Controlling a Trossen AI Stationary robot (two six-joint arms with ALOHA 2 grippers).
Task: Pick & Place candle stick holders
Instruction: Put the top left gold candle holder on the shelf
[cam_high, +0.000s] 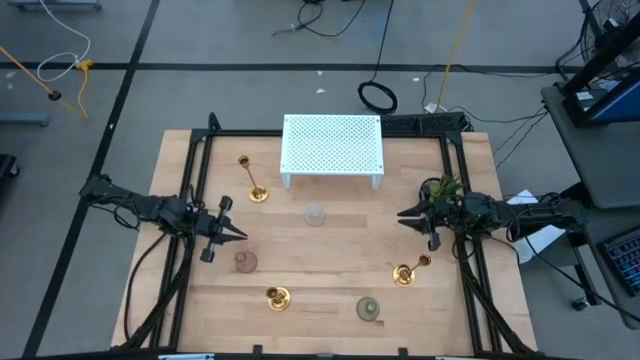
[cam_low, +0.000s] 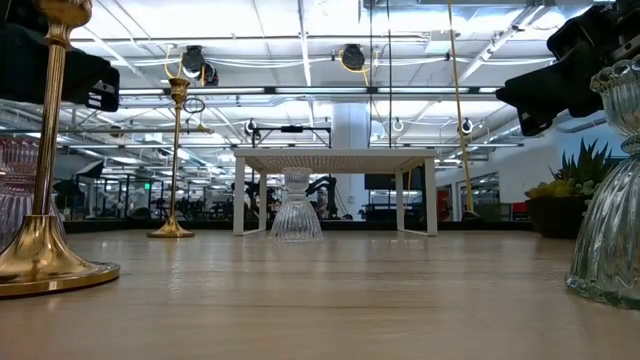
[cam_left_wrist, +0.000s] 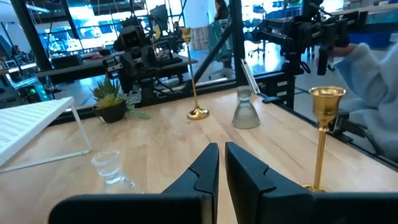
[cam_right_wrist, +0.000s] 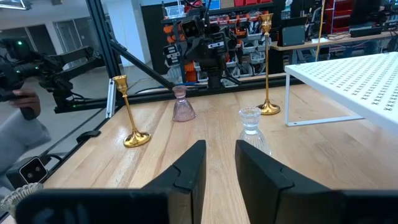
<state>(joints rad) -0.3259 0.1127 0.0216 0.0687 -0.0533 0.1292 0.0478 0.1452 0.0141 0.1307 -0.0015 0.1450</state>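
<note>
Low view: green glass holder (cam_low: 612, 190) is cut off at the frame's right and one gold candlestick (cam_low: 45, 170) at its left; both grippers show there only as dark blurs.

Wooden table (cam_high: 330, 265), black frame rails along both sides, grey floor with cables around it. Wrist views show a cluttered lab beyond, with a person's pale sleeve (cam_left_wrist: 373, 74) at the table's edge.

Near edge: gold candlestick (cam_high: 277, 296) left of centre, green holder (cam_high: 368, 309) to its right. Pink glass holder (cam_high: 245, 261) sits just in front of the left gripper (cam_high: 236, 233), apart from it; fingers almost together, holding nothing. Second gold candlestick (cam_high: 408, 271) stands near the right edge, just nearer than the right gripper (cam_high: 408, 215); narrow gap between its fingers, also holding nothing. Clear glass holder (cam_high: 316, 214) mid-table between the two grippers. Plant (cam_high: 444, 187) beside the right arm. Far side: third gold candlestick (cam_high: 254, 186) left of the white perforated stand (cam_high: 332, 147).
</note>
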